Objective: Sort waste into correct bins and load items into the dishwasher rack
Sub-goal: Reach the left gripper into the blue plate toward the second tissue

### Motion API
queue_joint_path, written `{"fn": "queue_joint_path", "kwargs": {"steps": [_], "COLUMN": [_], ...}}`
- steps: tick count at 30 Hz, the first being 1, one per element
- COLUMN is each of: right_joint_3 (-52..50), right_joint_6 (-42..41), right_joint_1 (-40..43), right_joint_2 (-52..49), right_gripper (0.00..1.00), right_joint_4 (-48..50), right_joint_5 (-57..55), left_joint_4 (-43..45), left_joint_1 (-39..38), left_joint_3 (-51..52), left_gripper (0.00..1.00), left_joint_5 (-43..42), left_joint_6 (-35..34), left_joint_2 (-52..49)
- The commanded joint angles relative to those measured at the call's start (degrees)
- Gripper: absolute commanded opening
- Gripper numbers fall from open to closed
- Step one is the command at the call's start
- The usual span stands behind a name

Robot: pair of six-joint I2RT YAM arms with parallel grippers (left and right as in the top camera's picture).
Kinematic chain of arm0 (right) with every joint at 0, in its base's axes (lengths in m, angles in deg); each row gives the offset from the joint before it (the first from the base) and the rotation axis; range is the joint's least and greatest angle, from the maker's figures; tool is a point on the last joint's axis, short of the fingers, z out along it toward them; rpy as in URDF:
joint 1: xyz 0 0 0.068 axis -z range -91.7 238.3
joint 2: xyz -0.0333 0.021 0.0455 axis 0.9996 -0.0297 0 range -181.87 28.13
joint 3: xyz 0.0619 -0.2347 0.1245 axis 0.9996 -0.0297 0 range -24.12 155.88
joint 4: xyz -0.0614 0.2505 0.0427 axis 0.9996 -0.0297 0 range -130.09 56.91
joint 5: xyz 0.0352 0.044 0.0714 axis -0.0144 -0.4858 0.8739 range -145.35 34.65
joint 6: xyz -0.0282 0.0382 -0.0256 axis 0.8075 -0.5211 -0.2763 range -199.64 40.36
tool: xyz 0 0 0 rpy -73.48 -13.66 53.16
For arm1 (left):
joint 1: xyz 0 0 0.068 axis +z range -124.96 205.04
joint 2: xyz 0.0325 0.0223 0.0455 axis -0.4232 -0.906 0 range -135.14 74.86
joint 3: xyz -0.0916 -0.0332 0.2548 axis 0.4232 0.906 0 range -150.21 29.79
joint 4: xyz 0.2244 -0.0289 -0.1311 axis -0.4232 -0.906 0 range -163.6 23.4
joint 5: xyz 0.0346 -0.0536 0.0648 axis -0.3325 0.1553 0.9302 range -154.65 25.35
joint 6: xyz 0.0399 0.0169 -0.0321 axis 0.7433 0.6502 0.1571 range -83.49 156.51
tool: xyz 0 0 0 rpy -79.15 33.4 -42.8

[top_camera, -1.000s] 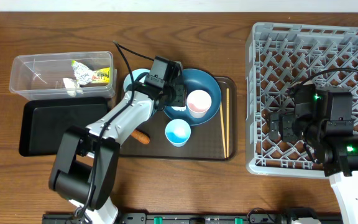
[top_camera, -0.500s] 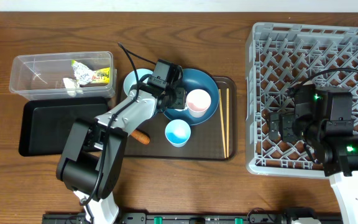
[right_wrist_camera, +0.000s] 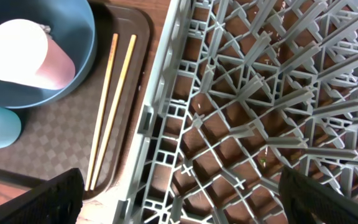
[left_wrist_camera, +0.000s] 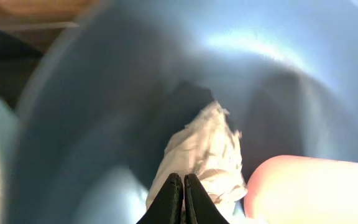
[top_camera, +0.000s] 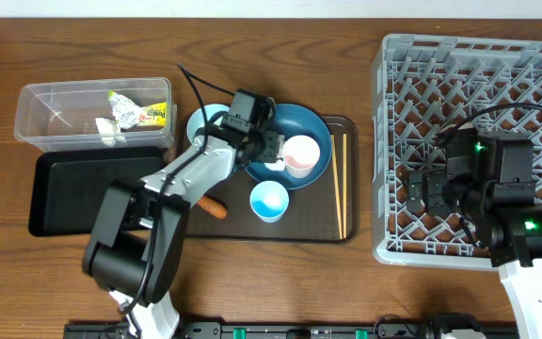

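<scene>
My left gripper [top_camera: 268, 156] [left_wrist_camera: 183, 186] reaches into the large dark blue dish [top_camera: 312, 125] [left_wrist_camera: 278, 62], with its jaws pinched together on a piece of crumpled white paper [left_wrist_camera: 211, 146]. The pale pink cup [top_camera: 299, 153] [left_wrist_camera: 316, 186] lies in the dish right beside it. On the brown tray rest the light blue cup [top_camera: 270, 200], the wooden chopsticks [top_camera: 341, 184] [right_wrist_camera: 114, 106] and an orange carrot piece [top_camera: 214, 207]. A small pale bowl [top_camera: 202, 121] sits behind my left arm. Over the left part of the grey dishwasher rack [top_camera: 412, 66] [right_wrist_camera: 260, 93] my right gripper [top_camera: 420, 193] [right_wrist_camera: 194, 199] hangs wide open and empty.
The clear tub [top_camera: 40, 108] at the far left holds a yellow-green wrapper [top_camera: 149, 113] and white scraps. The shallow black tray [top_camera: 83, 193] lies just in front of it. The dark brown serving tray [top_camera: 313, 226] [right_wrist_camera: 55, 149] sits between these bins and the rack.
The left gripper's jaws have closed on the white paper in the blue dish, and its arm shifted slightly. The right arm has not moved.
</scene>
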Motion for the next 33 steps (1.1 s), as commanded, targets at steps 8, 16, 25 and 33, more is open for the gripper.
{"fn": "queue_joint_path", "kwargs": {"steps": [8, 16, 25, 33], "right_joint_3": [1.0, 1.0, 1.0, 1.0], "right_joint_6": [-0.7, -0.7, -0.7, -0.8], "right_joint_1": [0.2, 0.2, 0.2, 0.2], "right_joint_2": [-0.1, -0.1, -0.1, -0.1], "right_gripper": [0.99, 0.99, 0.99, 0.99], "right_joint_4": [-0.2, -0.2, 0.0, -0.1], "right_joint_5": [-0.2, -0.2, -0.2, -0.1], "left_joint_4": [-0.5, -0.7, -1.8, -1.8], "left_joint_1": [7.5, 14.2, 5.9, -0.7], "left_joint_3": [-1.3, -1.3, -1.3, -1.3], "left_gripper": [0.06, 0.06, 0.34, 0.37], "left_joint_5": [0.6, -1.6, -4.0, -1.2], "left_joint_6": [0.3, 0.3, 0.3, 0.3], "left_joint_2": [15.5, 18.5, 12.3, 3.3]}}
